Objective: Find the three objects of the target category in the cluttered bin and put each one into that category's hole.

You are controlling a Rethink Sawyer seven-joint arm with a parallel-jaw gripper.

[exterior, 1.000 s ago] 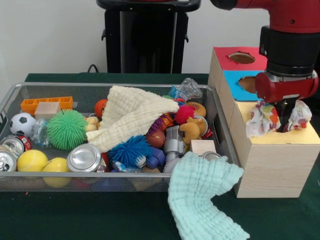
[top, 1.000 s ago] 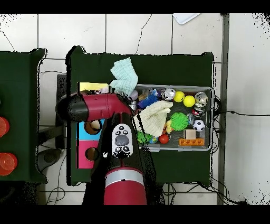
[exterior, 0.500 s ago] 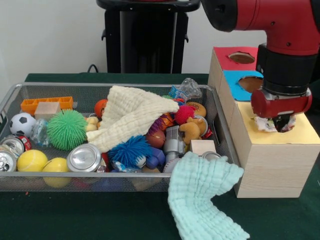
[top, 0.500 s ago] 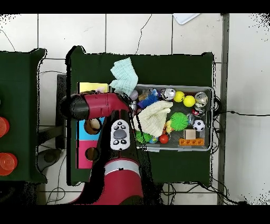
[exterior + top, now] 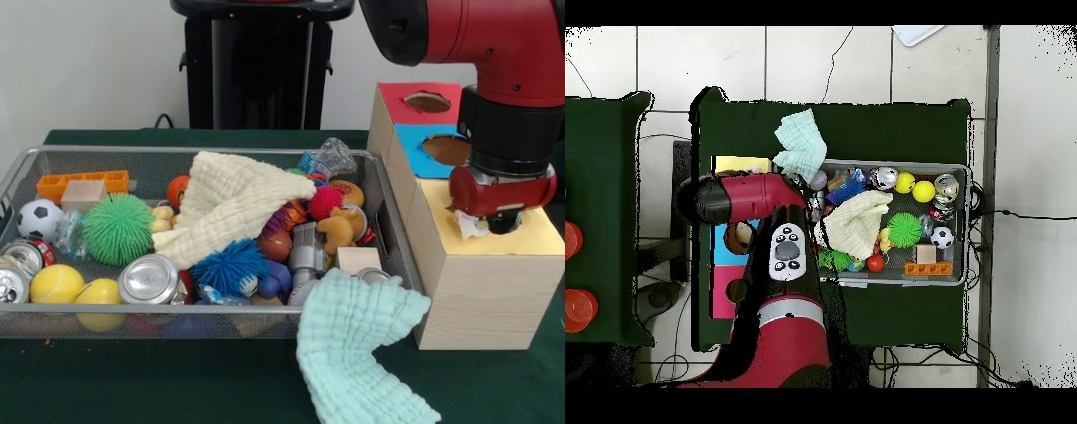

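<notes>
The gripper [image 5: 501, 223] sits low on the yellow-topped wooden box [image 5: 481, 283] at 3 o'clock of the wire mesh bin [image 5: 388, 212], its jaws hidden so I cannot tell their state, with a whitish crumpled wrapper [image 5: 470, 226] showing just at its 9 o'clock side.

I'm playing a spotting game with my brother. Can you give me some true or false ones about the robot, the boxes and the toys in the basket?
1. The gripper is over the yellow-topped box. True.
2. A crumpled wrapper is sticking out beside the gripper. True, only a small bit shows.
3. The mint cloth lies fully inside the wire mesh bin. False: it hangs over the bin's front corner onto the table.
4. The green spiky ball sits on the red-topped box. False: it is in the bin.
5. A cream cloth lies on the toys. True.
</notes>
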